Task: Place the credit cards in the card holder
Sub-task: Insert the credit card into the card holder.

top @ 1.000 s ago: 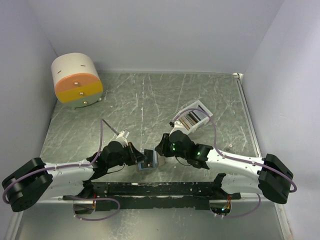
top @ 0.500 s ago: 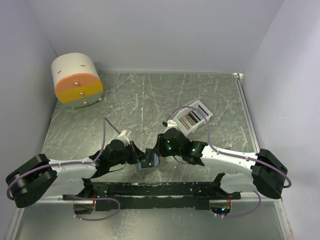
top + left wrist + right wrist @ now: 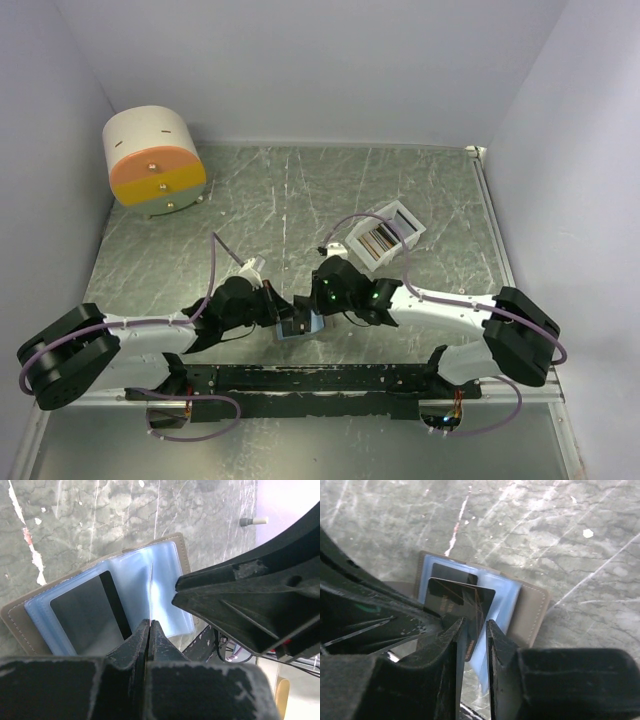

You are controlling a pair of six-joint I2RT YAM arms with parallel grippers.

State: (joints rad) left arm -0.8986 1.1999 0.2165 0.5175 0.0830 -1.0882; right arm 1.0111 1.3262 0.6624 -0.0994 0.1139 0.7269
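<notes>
While left pincer pinches a clear plastic sleeve of the open taupe-and-blue bifold card holder on the scratched grey surface, right pincer is slightly open and empty beside a dark plastic credit card over it. One dark card already sleeved; more in white slotted tray.

Lit softly and evenly from overhead in the top view, bright throughout. Casts only faint, short shadows under the arms and beside the drum. Leaves a pale sheen on the scratched worktop. Reads sharp from edge to edge there. From the left wrist, blurs the near left hand into a dark mass, washes the wall out to pale lilac, and catches glare on the holder sleeves. From the right wrist, renders the card fairly crisp, the right hand soft and underlit.
</notes>
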